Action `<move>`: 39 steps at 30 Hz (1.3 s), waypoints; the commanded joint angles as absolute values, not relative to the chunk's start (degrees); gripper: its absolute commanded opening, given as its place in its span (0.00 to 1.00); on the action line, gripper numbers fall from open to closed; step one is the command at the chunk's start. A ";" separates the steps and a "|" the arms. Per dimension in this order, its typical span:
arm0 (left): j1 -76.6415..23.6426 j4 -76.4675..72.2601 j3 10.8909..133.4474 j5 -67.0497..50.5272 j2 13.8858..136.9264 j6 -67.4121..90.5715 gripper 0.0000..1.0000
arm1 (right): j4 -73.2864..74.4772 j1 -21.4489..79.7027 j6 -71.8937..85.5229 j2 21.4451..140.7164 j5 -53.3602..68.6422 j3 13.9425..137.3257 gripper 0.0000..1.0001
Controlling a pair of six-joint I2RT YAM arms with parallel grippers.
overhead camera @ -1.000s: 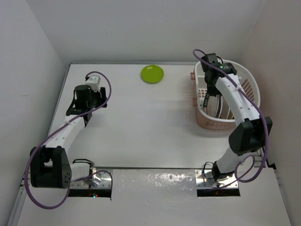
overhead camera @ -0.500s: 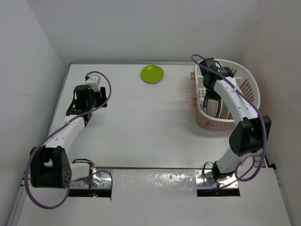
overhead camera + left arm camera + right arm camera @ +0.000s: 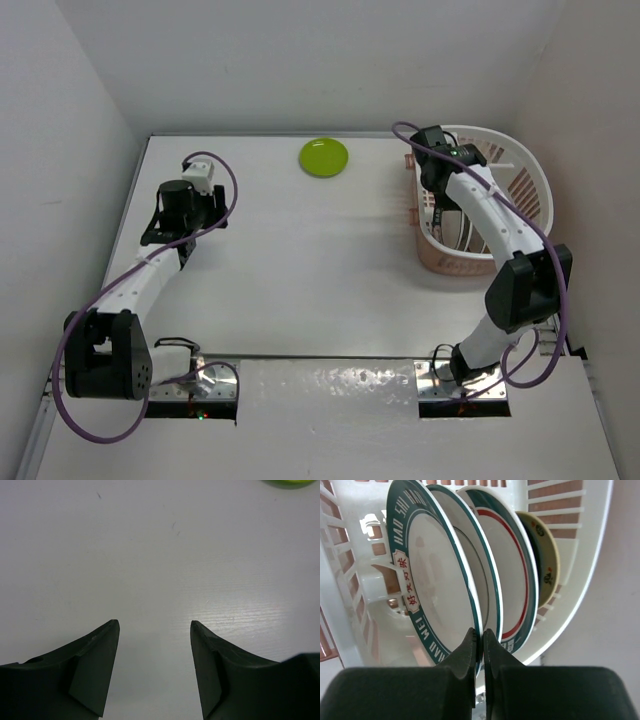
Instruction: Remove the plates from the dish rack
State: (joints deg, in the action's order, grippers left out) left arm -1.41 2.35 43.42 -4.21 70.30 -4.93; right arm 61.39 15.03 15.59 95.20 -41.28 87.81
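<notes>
The dish rack (image 3: 522, 168) stands at the table's far right, its white slotted wall (image 3: 580, 555) close in the right wrist view. Several plates stand on edge inside. Nearest is a white plate with a dark teal lettered rim (image 3: 435, 590), and my right gripper (image 3: 479, 632) is shut on its lower rim. Behind it come another teal-rimmed plate, the green-red rimmed plate (image 3: 512, 580) and a small tan-brown plate (image 3: 547, 565). From above, the right gripper (image 3: 440, 195) reaches down into the rack's left side. A lime-green plate (image 3: 324, 157) lies flat on the table. My left gripper (image 3: 155, 625) hangs open over bare table.
The lime-green plate's edge (image 3: 290, 482) shows at the top right of the left wrist view. The left gripper (image 3: 215, 208) sits at the table's left side. White walls close in the table on the left, back and right.
The right gripper's jaws have closed onto the rim of the nearest plate, and its wrist has shifted slightly left over the rack. The left arm has not moved.
</notes>
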 commanded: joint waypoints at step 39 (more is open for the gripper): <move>-1.76 2.90 45.09 -3.52 72.86 -1.50 0.57 | 45.26 22.84 11.08 84.10 -0.73 98.11 0.00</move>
